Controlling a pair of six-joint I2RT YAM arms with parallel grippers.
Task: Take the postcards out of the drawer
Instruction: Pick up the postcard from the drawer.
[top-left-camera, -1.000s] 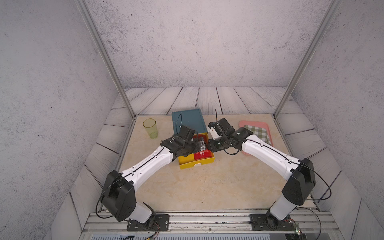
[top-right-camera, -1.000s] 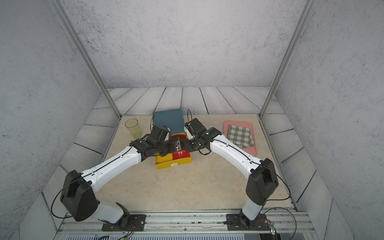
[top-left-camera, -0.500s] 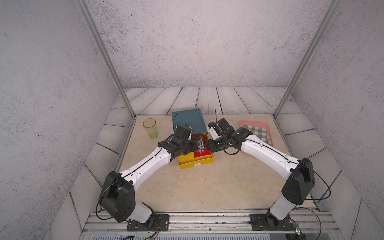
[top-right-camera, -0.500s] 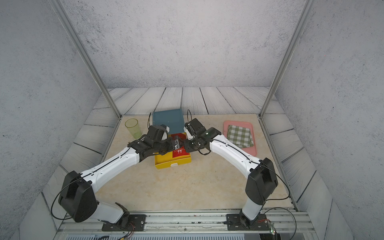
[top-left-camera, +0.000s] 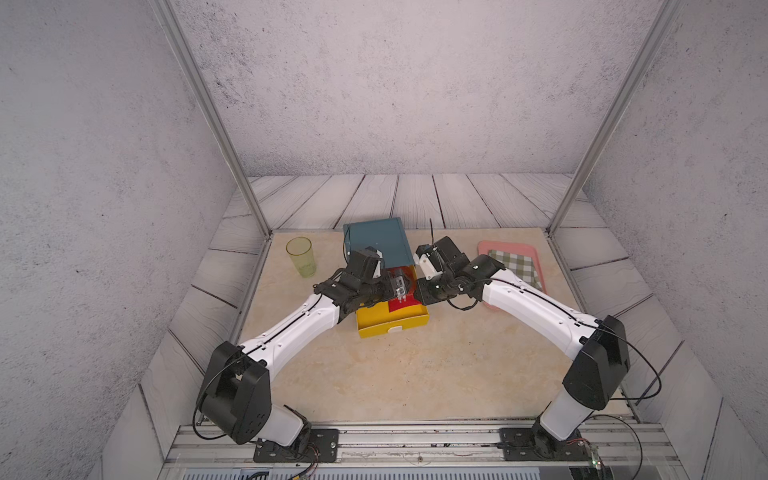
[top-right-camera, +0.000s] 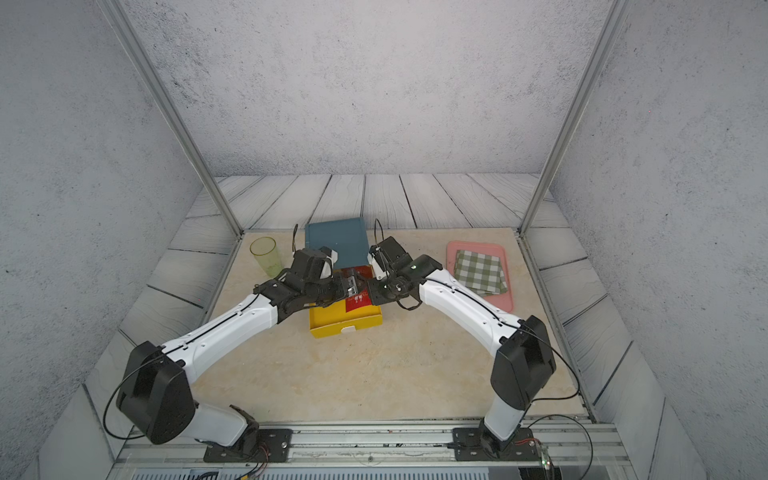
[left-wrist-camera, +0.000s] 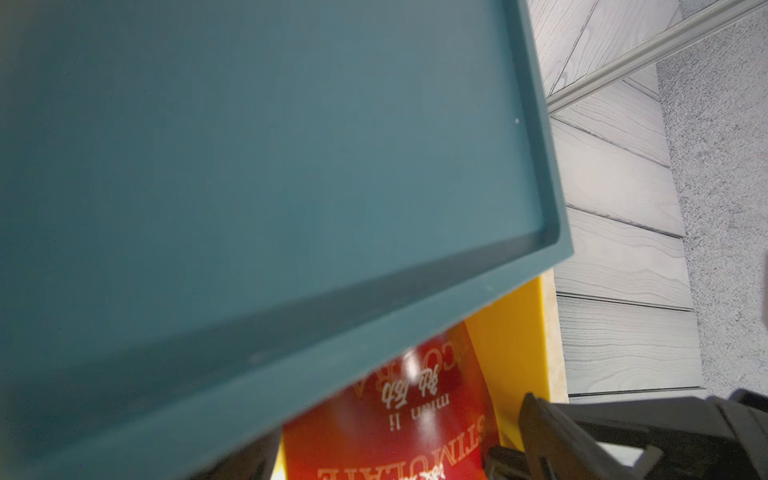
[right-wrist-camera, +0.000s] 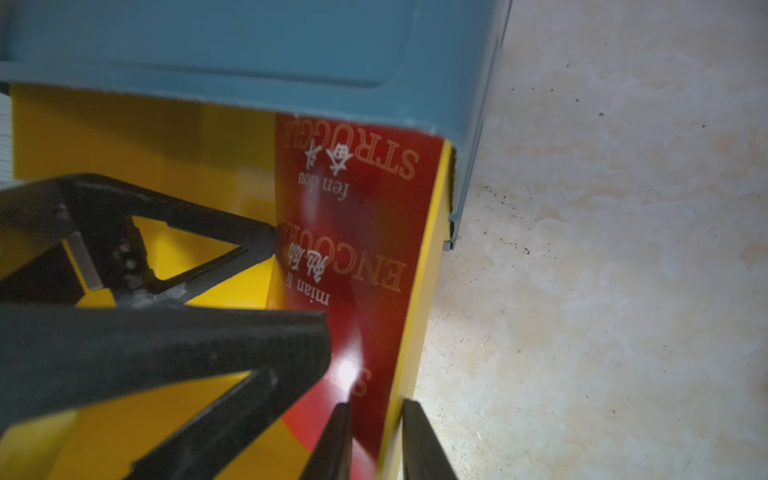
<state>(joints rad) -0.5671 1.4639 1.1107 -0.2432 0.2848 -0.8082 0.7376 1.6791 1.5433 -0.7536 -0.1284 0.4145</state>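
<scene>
Grey rough walls around a beige tabletop (top-left-camera: 415, 374). At its far middle, a teal cabinet (top-left-camera: 376, 241), with the yellow drawer (top-left-camera: 374, 330) pulled out toward the robot. Over the drawer, the left gripper (right-wrist-camera: 297, 286), spread wide, fingertips at the edge of the postcards (right-wrist-camera: 365, 257). At the drawer's right wall, the right gripper (right-wrist-camera: 376, 440), narrowly apart, astride that wall; clamped or not, cannot tell. Inside the drawer, along its right side, the red postcards, partly under the cabinet.

White print on the red postcards (right-wrist-camera: 370, 232) reads "STRUGGL", "fen dou", "ENCOU" and "mian li", with Chinese characters; the left wrist view shows "STIMULATE".
</scene>
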